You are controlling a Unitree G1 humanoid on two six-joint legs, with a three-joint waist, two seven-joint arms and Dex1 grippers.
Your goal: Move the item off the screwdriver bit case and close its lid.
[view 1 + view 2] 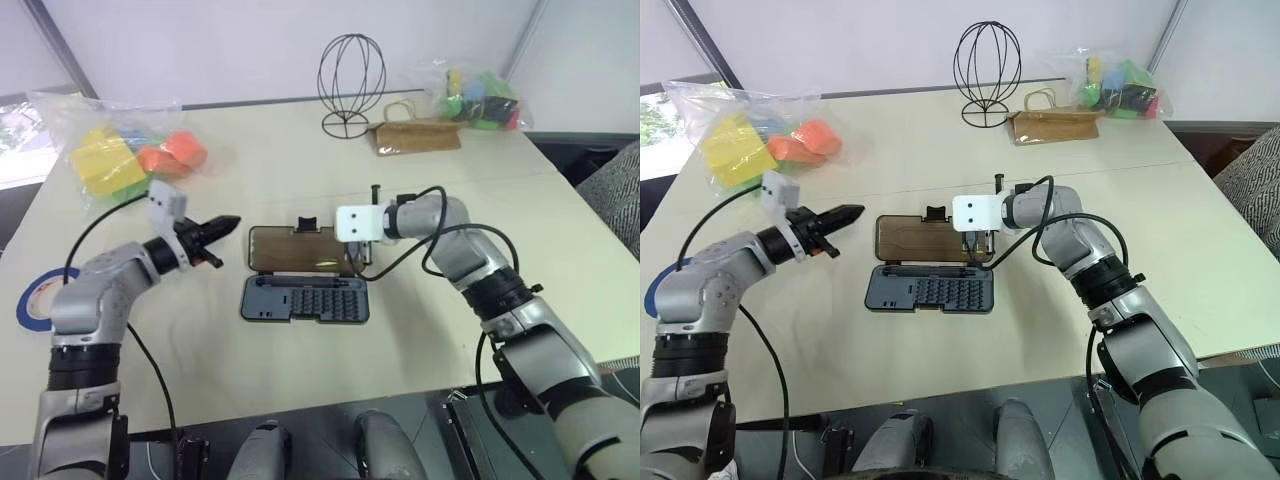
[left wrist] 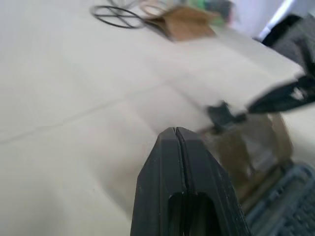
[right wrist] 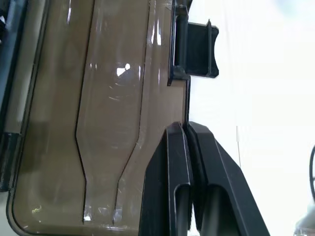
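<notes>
Pale and broad, the table [image 1: 300, 400] carried the open screwdriver bit case [image 1: 305, 298] near its middle. The right gripper [image 3: 186, 129] had its two black fingers pressed together with nothing between them, their tips sitting at the far long edge of the lid [image 3: 98, 123], just beside the small black latch [image 3: 196, 49]; whether they touched that edge could not be told. The left gripper [image 1: 228, 226] was likewise closed and empty, raised off the table just left of the lid and pointing toward it.

The lid lay flat, smooth brown and see-through, hinged along the grey-blue tray [image 1: 930, 290] with its rows of small bits on the near side. The tiny pale item could not be made out anywhere on the case.

Farther back stood a black wire head-form [image 1: 351, 80], with a brown paper bag [image 1: 415, 137] beside it and a clear bag of bright toys [image 1: 1120, 88] beyond. Another clear bag of yellow and orange blocks [image 1: 125, 155] sat at the far left, and a blue tape roll [image 1: 35, 298] lay by the left edge.
</notes>
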